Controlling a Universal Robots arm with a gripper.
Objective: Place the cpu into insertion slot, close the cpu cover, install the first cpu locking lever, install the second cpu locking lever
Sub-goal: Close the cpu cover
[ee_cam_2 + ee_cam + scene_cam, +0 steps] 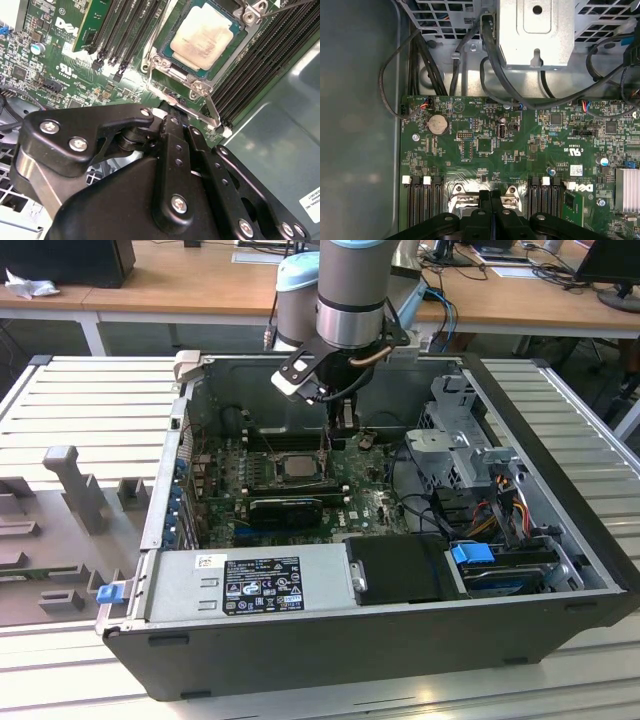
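Steel power supply box (250,585), grey and labelled, lies along the near edge of the open black computer case (575,520). Mid-board, the small pale square cpu (207,35) sits in the dark-framed insertion slot (262,468). The thin metal cpu cover (162,47) stands raised beside it, not lowered to clamp it. Toward the far wall, the black claw (170,114) hangs at the raised metal cpu cover, its tips pressed together, which suits pushing rather than pinching.
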